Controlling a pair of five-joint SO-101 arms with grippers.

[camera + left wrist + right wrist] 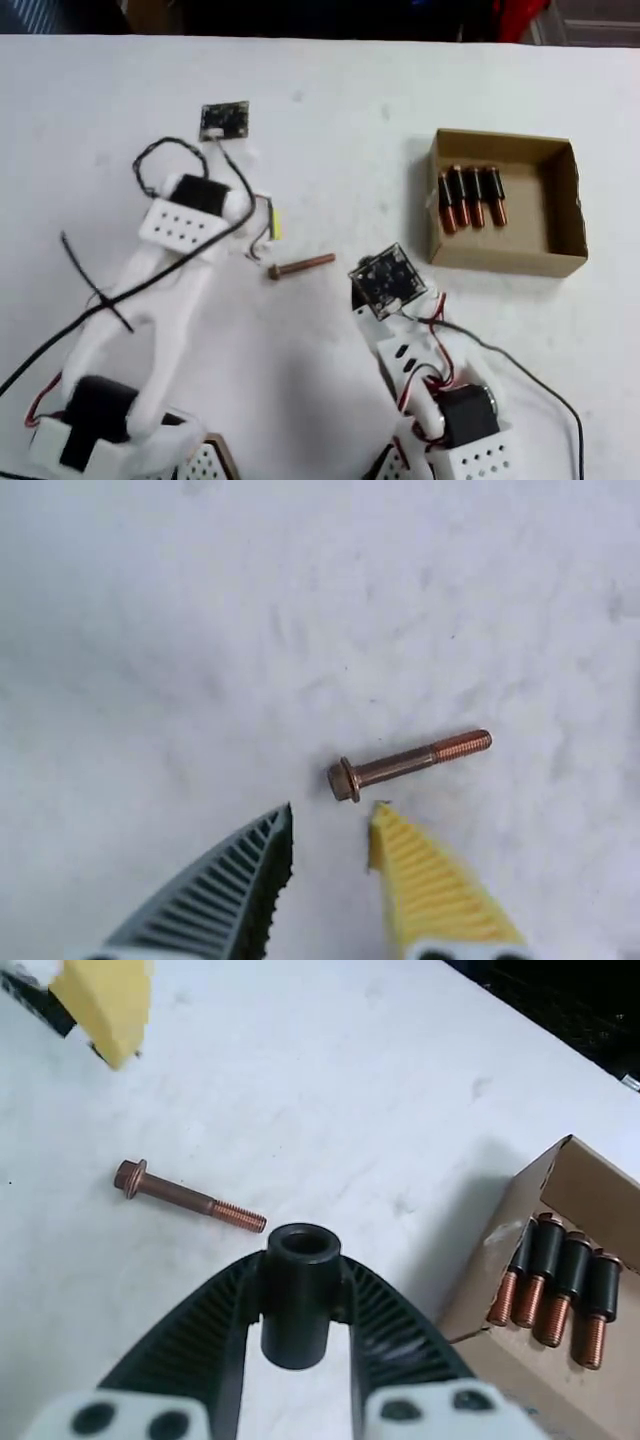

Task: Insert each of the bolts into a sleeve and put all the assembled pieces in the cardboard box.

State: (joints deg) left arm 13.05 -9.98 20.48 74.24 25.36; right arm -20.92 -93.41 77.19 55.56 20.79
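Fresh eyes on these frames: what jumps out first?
A lone copper bolt lies flat on the white table between the two arms, just beyond the open left gripper. The right gripper clamps a black sleeve, its open end showing. At the table's right side, a cardboard box holds four assembled pieces in a row.

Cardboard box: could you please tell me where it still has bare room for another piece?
The cardboard box floor is bare between the four assembled pieces and its right wall. Its left side, where they lie side by side, is crowded.
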